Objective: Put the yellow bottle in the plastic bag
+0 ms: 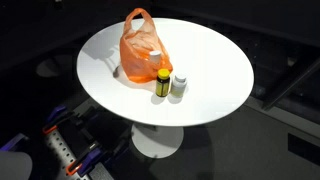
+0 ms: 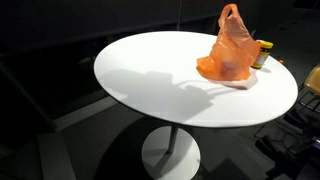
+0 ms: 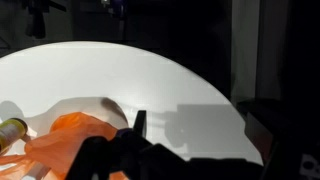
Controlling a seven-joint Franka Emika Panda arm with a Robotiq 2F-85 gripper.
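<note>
The yellow bottle (image 1: 163,82) stands upright on the white round table (image 1: 215,60), just in front of the orange plastic bag (image 1: 140,45). In an exterior view the bottle (image 2: 264,53) peeks out from behind the bag (image 2: 232,52). In the wrist view the bag (image 3: 72,138) lies at the lower left with the bottle (image 3: 12,127) at the left edge. My gripper (image 3: 197,118) shows only in the wrist view. It hovers above the table to the right of the bag, with its dark fingers spread apart and nothing between them.
A small white bottle (image 1: 179,85) stands right beside the yellow bottle. The table stands on a single pedestal (image 2: 170,150), with dark floor all around. Robot hardware (image 1: 60,145) sits below the table's edge.
</note>
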